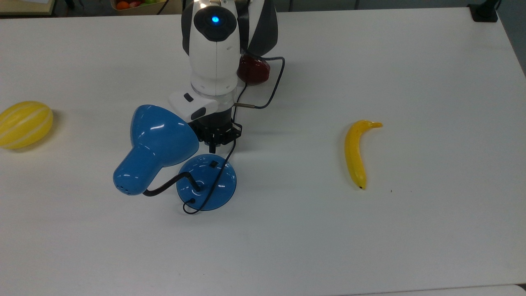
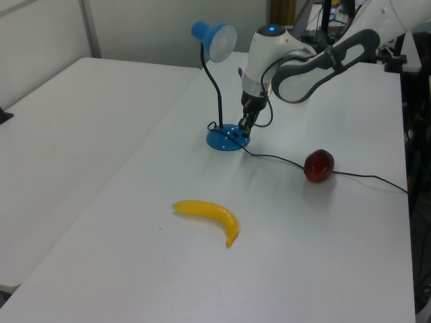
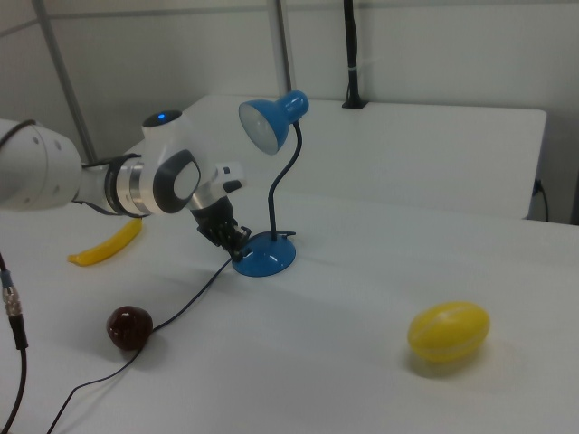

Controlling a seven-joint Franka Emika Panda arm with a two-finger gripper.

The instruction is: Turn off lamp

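Near the counter's middle in the top view stands the lamp (image 1: 164,154), blue bell shade (image 1: 158,139) tipped toward the top view's left, black bendy neck (image 1: 168,185) curving down into the round blue base (image 1: 206,183). Small black switch (image 1: 213,164) sits on the base's dome, uncovered. Black cord (image 1: 224,164) loops off the base and runs away across the counter (image 1: 411,246) past a dark red fruit (image 2: 318,165). Shade opening (image 2: 222,42) in the left view looks pale but not glowing, and no bright pool lies on the counter, so the lamp reads as off; the task looks done or nearly so, with only pulling the arm clear left, as a judgement.

Claw (image 1: 212,149) hangs just beside the base's far edge, above it, not touching the switch in the top view. Fingers look drawn together into one narrow black tip, clenched on nothing. Right view shows the claw (image 3: 237,242) just above the base rim (image 3: 267,258).

Farther out: a banana (image 1: 356,152) well apart on the top view's right, a yellow melon (image 1: 24,124) at the top view's left edge. White arm housing (image 1: 213,49) carries a lit blue dot (image 1: 210,19).

No brand, label or writing can be read on anything
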